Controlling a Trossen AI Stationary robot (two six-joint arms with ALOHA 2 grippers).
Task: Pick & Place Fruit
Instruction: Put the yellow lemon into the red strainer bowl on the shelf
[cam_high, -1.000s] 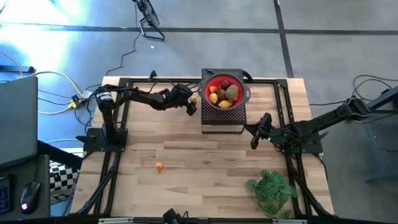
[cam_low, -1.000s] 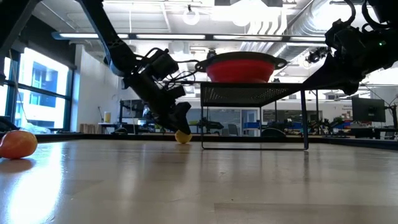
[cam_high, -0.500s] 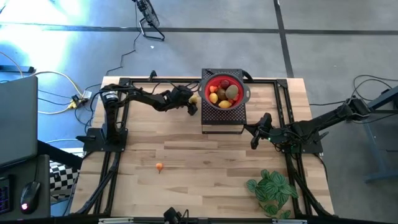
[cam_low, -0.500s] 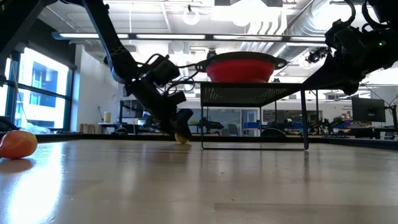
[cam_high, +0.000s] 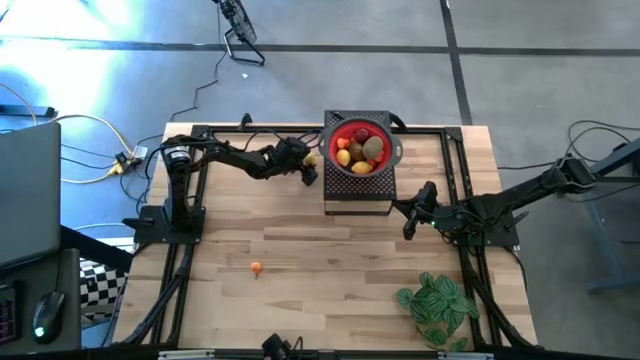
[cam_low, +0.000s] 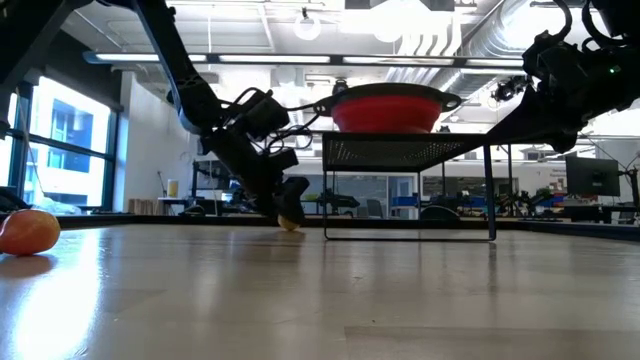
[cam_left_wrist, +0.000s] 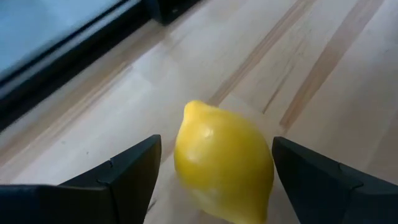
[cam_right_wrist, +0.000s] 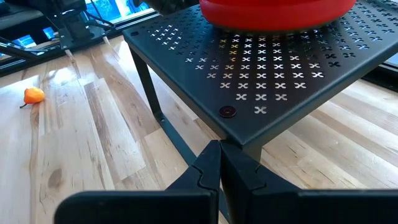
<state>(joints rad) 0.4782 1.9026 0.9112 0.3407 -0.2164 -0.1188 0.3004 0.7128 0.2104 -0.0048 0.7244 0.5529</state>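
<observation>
A yellow lemon (cam_left_wrist: 224, 165) lies on the wooden table just left of the black stand (cam_high: 357, 192); it also shows in the high view (cam_high: 313, 159) and the low view (cam_low: 289, 222). My left gripper (cam_high: 308, 170) is open and low over the lemon, one finger (cam_left_wrist: 124, 174) on each side of it. A red bowl (cam_high: 386, 131) on the stand holds several yellow, orange, dark red and brownish-green fruits (cam_high: 358, 150). A small orange fruit (cam_high: 256, 267) lies alone on the table at near left. My right gripper (cam_high: 408, 228) is shut and empty by the stand's near right corner. My left gripper comes at the lemon slanting down from the table's left. A gap shows between one finger and the lemon. The other finger (cam_left_wrist: 311, 180) stands right at the lemon's side (cam_left_wrist: 268, 168); whether it touches I cannot tell. The lemon rests on the table.
A green leafy plant (cam_high: 437, 305) stands at the near right corner. Black frame rails (cam_high: 180, 270) run along the table's left, right and far edges. The stand's thin legs (cam_low: 326, 190) rise beside the lemon. Bare wood lies across the table's middle and near side.
My left gripper has sunk a little over the lemon, so that in the low view a finger now covers part of it. My right arm has kept still.
</observation>
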